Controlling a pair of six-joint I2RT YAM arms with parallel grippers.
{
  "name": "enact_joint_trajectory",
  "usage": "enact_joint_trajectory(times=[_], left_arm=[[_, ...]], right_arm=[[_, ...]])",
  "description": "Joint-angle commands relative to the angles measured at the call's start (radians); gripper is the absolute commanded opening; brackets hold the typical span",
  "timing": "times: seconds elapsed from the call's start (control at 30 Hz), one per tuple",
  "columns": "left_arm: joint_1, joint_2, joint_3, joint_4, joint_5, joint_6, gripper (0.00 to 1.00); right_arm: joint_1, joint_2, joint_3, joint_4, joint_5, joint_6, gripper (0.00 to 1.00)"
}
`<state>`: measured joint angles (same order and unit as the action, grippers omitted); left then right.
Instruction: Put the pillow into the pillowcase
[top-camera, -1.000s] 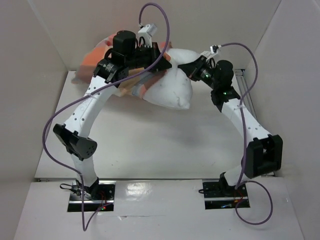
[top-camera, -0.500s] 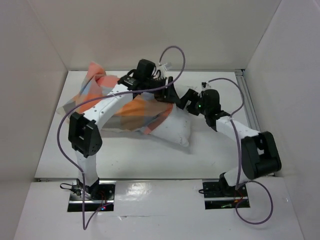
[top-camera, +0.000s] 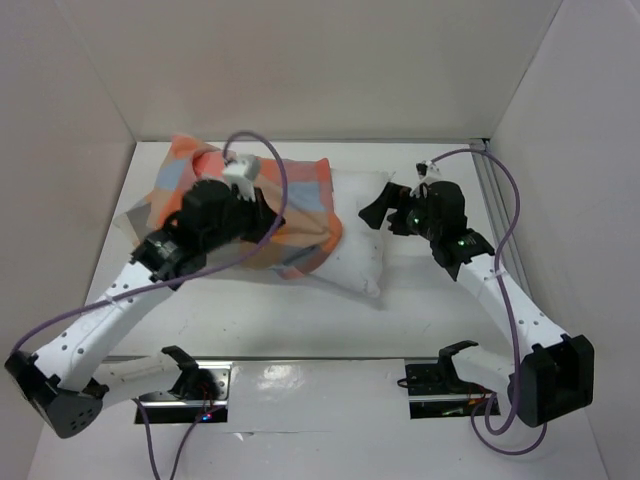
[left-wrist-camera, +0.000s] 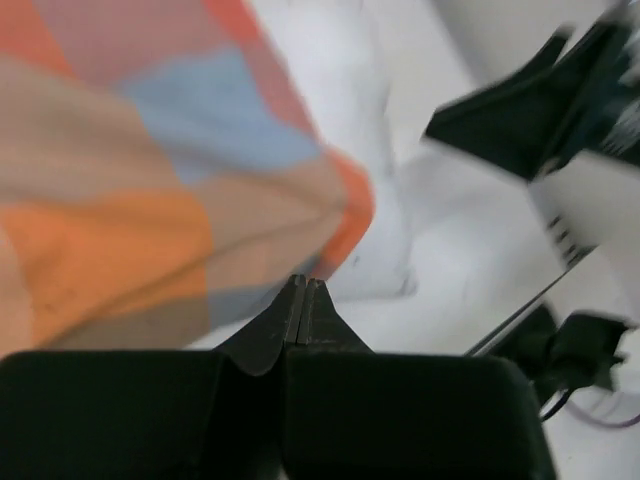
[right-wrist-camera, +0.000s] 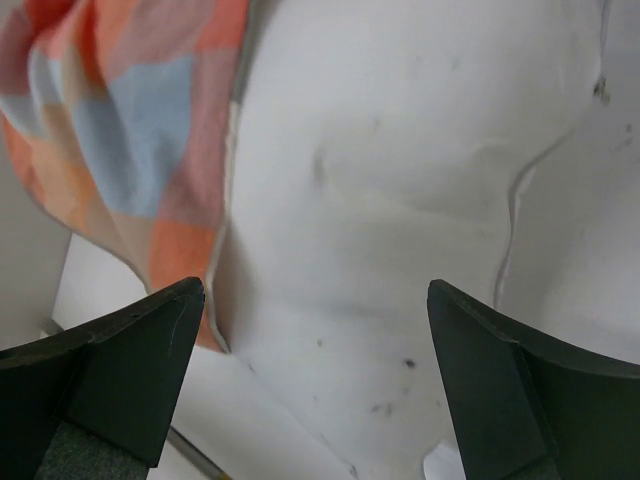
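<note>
The white pillow (top-camera: 355, 250) lies on the table with its left part inside the checked pillowcase (top-camera: 300, 205); its right end sticks out bare. My left gripper (top-camera: 270, 222) hovers over the pillowcase, shut with nothing between its fingers. In the left wrist view its tips (left-wrist-camera: 303, 284) meet above the pillowcase (left-wrist-camera: 150, 150), with the pillow (left-wrist-camera: 385, 250) beyond. My right gripper (top-camera: 380, 212) is open at the pillow's right end. In the right wrist view its jaws (right-wrist-camera: 312, 292) stand wide apart over the pillow (right-wrist-camera: 400, 180), and the pillowcase (right-wrist-camera: 140, 130) shows at upper left.
White walls close in the table at the back (top-camera: 320, 70), left and right. A metal rail (top-camera: 492, 200) runs along the right side. The arm mounts (top-camera: 440, 385) stand on the near edge. Purple cables loop above both arms.
The pillow and pillowcase have dropped from the air onto the table. My right gripper has opened and let go. The left arm has drawn back to the left; its gripper opened briefly and shut again.
</note>
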<state>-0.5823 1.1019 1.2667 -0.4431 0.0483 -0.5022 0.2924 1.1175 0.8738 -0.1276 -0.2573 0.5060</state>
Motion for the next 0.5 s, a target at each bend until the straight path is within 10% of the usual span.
enact_joint_trajectory(times=[0.0,0.23,0.47], left_arm=[[-0.086,0.001,-0.281,0.038,-0.096,-0.050,0.00],[-0.226,0.042,-0.553,0.230,-0.269,-0.134,0.63],[-0.257,0.185,-0.610,0.427,-0.410,-0.065,0.72]], right_arm=[[0.008,-0.030,-0.053,-0.115,-0.031,-0.027,1.00],[0.008,-0.041,-0.107,-0.126,-0.071,-0.004,1.00],[0.008,0.008,-0.116,-0.102,-0.152,0.006,1.00]])
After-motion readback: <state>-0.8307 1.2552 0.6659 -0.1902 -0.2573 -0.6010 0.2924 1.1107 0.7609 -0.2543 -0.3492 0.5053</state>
